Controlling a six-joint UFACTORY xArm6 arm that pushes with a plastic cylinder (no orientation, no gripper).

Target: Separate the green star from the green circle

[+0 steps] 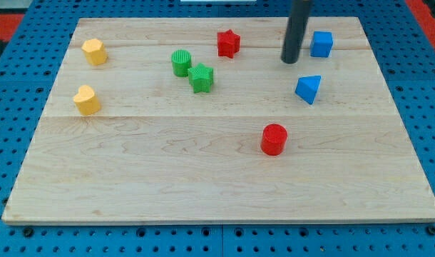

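Note:
The green star (pixel 201 78) lies on the wooden board, touching or almost touching the green circle (pixel 181 63), which sits just up and to its left. My tip (pixel 290 61) is at the view's upper right, well to the right of both green blocks, between the red star (pixel 228 43) and the blue cube (pixel 321 44). It touches no block.
A blue triangle (pixel 308 88) lies just below and right of my tip. A red cylinder (pixel 273 139) sits lower, right of centre. Two yellow blocks (pixel 94 51) (pixel 87 100) are at the left. The board's edge (pixel 224 219) borders blue pegboard.

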